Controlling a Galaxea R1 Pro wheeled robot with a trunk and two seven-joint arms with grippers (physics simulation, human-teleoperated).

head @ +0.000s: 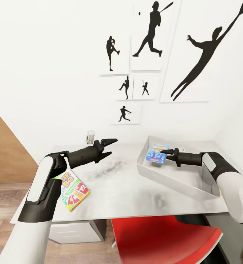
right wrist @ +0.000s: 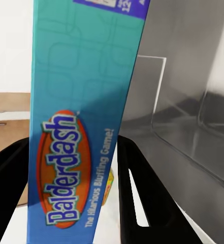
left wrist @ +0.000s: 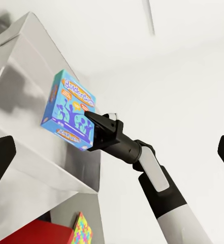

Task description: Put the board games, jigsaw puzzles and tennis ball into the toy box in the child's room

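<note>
I am gripping the Balderdash box (head: 156,154) in my right tool (head: 164,151) over the toy box (head: 195,190); my left tool (head: 112,146) is hanging open. Releasing early risks it tipping over the rim.

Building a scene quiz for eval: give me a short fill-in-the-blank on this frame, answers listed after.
1. The right gripper is shut on the blue box titled ____.
2. That box hangs over the silvery ____.
3. The left gripper holds ____.
4. The small yellow, green and red game lies on the table under the ____ arm.

Missing words: Balderdash; toy box; nothing; left
</note>
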